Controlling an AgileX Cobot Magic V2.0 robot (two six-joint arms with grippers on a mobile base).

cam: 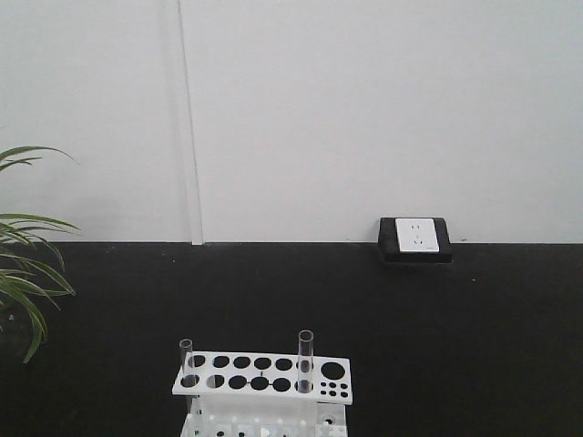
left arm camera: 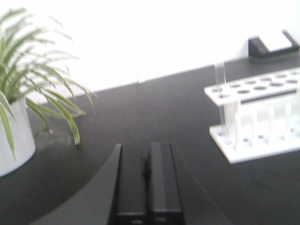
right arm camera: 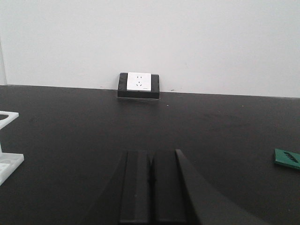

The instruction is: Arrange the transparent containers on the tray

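Two clear test tubes stand upright in a white rack (cam: pixel 261 373) at the bottom of the front view: one (cam: pixel 186 360) at the rack's left end, one (cam: pixel 305 357) toward its right. In the left wrist view the rack (left arm camera: pixel 262 117) lies to the right, with one tube (left arm camera: pixel 220 84) at its near corner. My left gripper (left arm camera: pixel 147 152) is shut and empty, well short of the rack. My right gripper (right arm camera: pixel 151 157) is shut and empty too; only a corner of the rack (right arm camera: pixel 8 161) shows at that view's left edge. The yellow tray is out of view.
A potted plant in a white pot (left arm camera: pixel 16 140) stands left of the left gripper; its leaves (cam: pixel 23 264) show at the front view's left edge. A wall socket box (cam: pixel 415 238) sits at the table's back edge. A green object (right arm camera: pixel 288 158) lies far right.
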